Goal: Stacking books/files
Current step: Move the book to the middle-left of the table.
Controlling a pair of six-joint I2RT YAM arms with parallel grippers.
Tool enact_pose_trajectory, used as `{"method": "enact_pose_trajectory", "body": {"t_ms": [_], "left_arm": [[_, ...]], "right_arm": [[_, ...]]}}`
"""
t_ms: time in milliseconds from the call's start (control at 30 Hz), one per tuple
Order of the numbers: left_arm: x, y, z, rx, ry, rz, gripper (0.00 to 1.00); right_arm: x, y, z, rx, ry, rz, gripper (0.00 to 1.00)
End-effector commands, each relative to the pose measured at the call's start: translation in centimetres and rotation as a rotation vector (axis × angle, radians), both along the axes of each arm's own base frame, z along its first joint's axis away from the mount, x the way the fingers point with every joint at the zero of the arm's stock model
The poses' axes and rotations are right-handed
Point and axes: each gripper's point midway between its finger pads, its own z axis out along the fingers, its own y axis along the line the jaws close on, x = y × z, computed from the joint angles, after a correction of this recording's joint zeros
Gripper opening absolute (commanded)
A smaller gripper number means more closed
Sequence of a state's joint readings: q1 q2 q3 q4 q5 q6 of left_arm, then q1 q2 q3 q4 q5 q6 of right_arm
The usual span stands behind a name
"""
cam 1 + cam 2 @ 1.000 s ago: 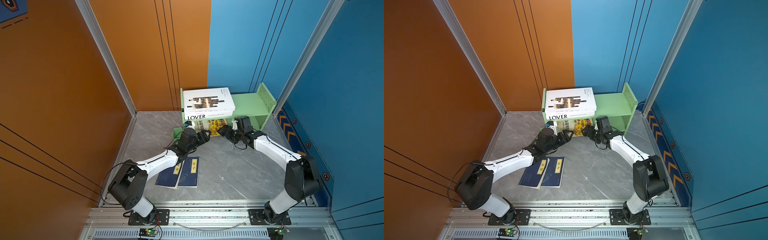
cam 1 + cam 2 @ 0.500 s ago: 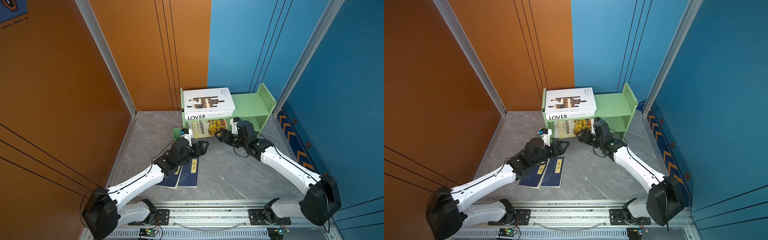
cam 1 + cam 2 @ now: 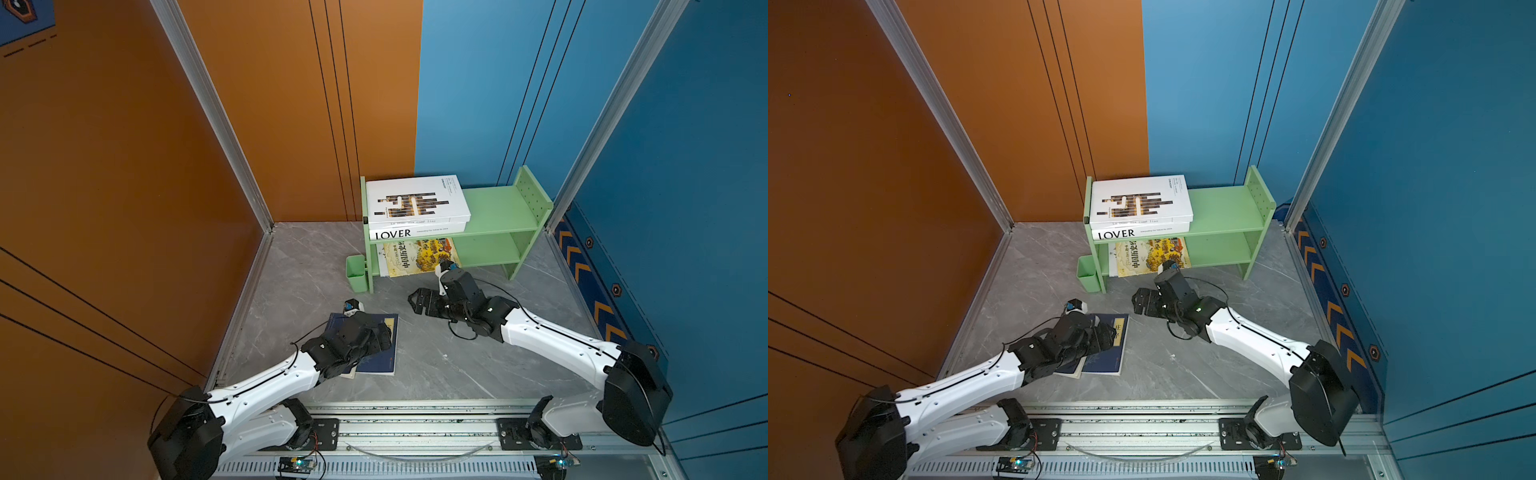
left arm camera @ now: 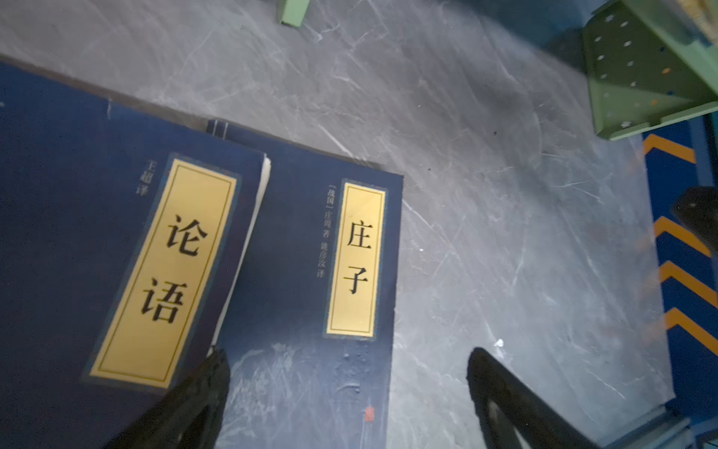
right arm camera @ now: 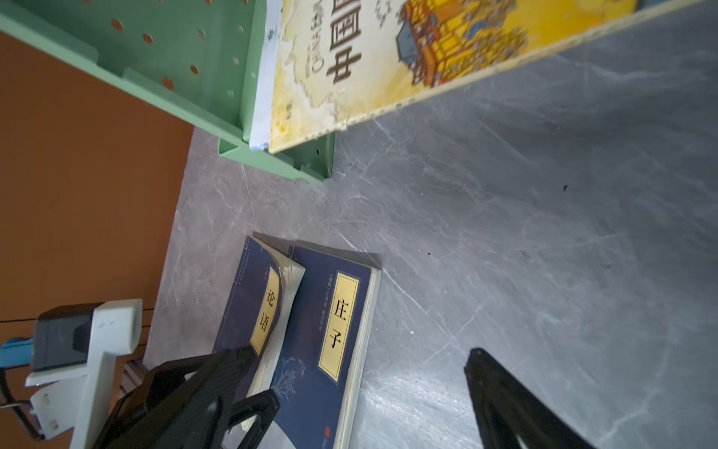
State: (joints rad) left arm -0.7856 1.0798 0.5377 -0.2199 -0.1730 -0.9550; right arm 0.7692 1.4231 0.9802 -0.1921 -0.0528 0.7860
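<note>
A white book with brown-black bars (image 3: 415,203) lies on the thick white "LOVER" book (image 3: 419,232) on the green shelf's top board. Below them, the yellow illustrated picture book (image 3: 415,257) leans on the lower board, with a thin light-blue book (image 5: 262,89) between it and the side wall. Two navy yellow-labelled books (image 4: 287,252) lie overlapping on the floor. My left gripper (image 4: 348,353) hovers open over the right-hand one, holding nothing. My right gripper (image 3: 417,303) stands open and empty above bare floor, between the navy books and the shelf.
The green shelf (image 3: 498,208) stands against the back wall, its right half bare. A small green cup (image 3: 357,272) hangs at its left foot. Orange and blue walls close in the grey marble floor (image 3: 436,365). A metal rail (image 3: 415,432) runs along the front.
Both arms have drawn back from the shelf toward the front. The left gripper now hangs over the navy books, and both jaws have opened wider.
</note>
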Motion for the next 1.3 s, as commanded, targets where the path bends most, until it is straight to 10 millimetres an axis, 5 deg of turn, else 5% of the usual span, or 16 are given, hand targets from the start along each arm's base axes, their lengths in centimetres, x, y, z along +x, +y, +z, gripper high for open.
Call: {"method": "enact_pose_trajectory", "body": {"t_ms": [0,200,400,833,1267], "left_arm": [[-0.2,0.9,-1.6,0.036,0.023,0.052,0.98],[0.1,-0.3,-2.5,-0.019,0.041,0.063,1.00],[-0.1,0.6,-4.4,0.018,0.077,0.110,1.00],[-0.5,7.2,-4.5,0.204,0.098,0.244,0.98],[-0.3,3.3,-5.3,0.004,0.108,0.106,0.99]], "right_arm": [[-0.4,0.3,-2.1,-0.043,0.029,-0.022,0.94],[-0.8,1.3,-3.8,-0.051,0.066,-0.018,0.92],[-0.8,1.1,-4.7,-0.075,0.085,-0.028,0.92],[-0.9,1.1,-5.9,-0.094,0.117,-0.037,0.92],[-1.7,3.5,-8.9,-0.164,0.155,0.003,0.83]]}}
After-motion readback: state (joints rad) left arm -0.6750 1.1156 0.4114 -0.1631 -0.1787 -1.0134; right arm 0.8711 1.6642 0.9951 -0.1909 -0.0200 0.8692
